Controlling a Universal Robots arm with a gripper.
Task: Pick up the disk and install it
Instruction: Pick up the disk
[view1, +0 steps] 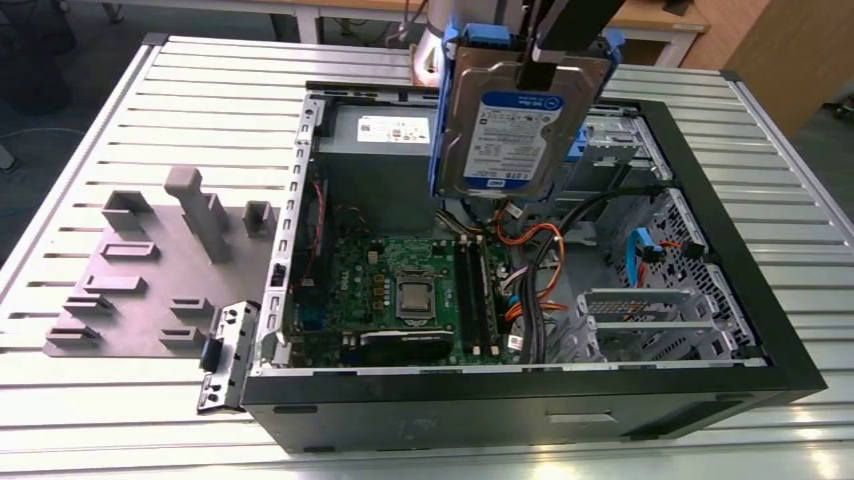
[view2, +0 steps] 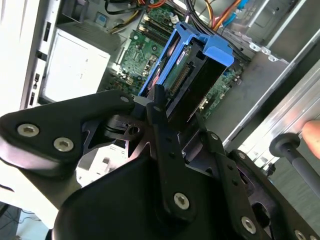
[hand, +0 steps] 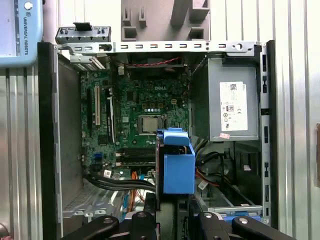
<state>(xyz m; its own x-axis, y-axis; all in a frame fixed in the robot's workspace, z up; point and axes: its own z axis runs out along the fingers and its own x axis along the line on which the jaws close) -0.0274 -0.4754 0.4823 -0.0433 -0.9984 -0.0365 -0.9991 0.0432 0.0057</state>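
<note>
Slats of pale metal made up the table (view1: 200, 90), and an open computer case (view1: 727, 210) lay on its side across the table's middle. The tool (view1: 550, 55) was clenched on the disk (view1: 514, 130), its black fingers (view2: 161, 135) pinching the disk's flat faces from both sides. The disk hung upright in the air above the case's open interior, over the motherboard (hand: 135, 110) and beside the grey power supply (hand: 232, 105). A grey fixture plate (view1: 134, 290) lay near the table's edge at the exterior view's left.
</note>
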